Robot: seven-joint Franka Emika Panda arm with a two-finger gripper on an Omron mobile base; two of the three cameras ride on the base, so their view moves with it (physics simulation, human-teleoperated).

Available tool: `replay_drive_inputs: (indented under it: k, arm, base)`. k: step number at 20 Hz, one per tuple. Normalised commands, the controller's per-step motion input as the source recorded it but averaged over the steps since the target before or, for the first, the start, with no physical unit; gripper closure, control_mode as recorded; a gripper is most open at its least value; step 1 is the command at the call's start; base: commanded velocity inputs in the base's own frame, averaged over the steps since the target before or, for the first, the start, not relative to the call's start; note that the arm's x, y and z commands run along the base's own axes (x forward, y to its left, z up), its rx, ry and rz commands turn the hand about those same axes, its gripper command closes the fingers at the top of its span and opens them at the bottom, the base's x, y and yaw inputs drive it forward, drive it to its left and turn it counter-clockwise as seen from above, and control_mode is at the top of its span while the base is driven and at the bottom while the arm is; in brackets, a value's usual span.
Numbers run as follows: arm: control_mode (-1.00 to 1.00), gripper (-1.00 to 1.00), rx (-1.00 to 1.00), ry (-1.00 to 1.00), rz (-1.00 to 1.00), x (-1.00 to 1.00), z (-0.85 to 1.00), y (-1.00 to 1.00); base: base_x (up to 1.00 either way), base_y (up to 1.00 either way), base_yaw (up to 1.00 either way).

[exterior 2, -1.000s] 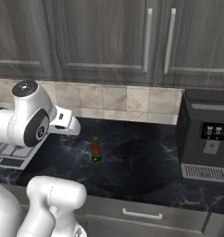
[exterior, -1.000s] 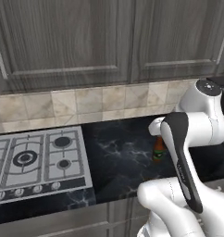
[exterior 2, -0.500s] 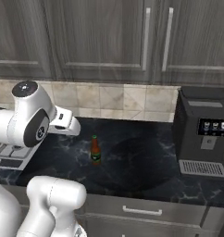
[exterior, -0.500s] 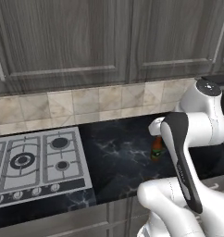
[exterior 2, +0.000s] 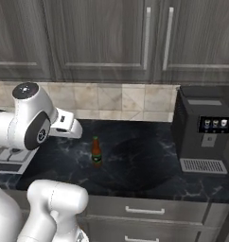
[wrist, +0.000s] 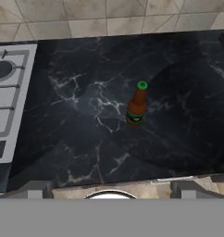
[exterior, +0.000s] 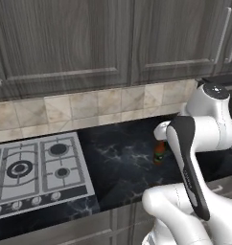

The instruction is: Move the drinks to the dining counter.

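we see bottle (wrist: 137,105) upright on desk (wrist: 86,139) | stove (wrist: 7,92) well left | claw (wrist: 109,187) above, released, grasping nothing

A small brown glass bottle (wrist: 136,105) has a bright green cap, an orange-brown neck and a dark label with a green band. It stands on a black marble countertop (wrist: 86,129) streaked with thin white veins. A silver-grey gas stovetop (exterior: 34,170) carries black burners and light grey round knobs. The square-tiled backsplash (exterior 2: 121,100) is mottled beige and tan. The flat-panelled wall cabinets (exterior: 89,38) are dark grey wood grain with pale metal handles. A boxy coffee machine (exterior 2: 201,130) is charcoal black with a light grey drip tray.
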Motion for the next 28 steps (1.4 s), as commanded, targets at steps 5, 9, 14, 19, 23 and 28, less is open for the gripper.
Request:
replay_drive_inputs:
  k: [5, 9, 14, 19, 23, 28]
  arm:
    - [-1.0, -1.0, 0.0, 0.0, -0.27, 0.29, -0.06, -0.32]
    - [-1.0, -1.0, 0.0, 0.0, -0.28, 0.27, -0.05, -0.39]
    - [-1.0, -1.0, 0.05, 0.0, -0.14, 0.19, -0.18, -0.36]
    - [-1.0, -1.0, 0.04, 0.03, 0.0, 0.16, -0.18, -0.29]
    - [-1.0, -1.0, 0.03, 0.04, 0.0, 0.1, -0.19, -0.15]
    - [-1.0, -1.0, 0.04, 0.1, 0.0, 0.16, -0.16, 0.0]
  base:
    - [0.1, -0.06, -0.08]
    - [0.0, 0.0, 0.0]
    - [0.0, 0.0, 0.0]
    - [0.0, 0.0, 0.0]
    - [0.0, 0.0, 0.0]
    - [0.0, 0.0, 0.0]
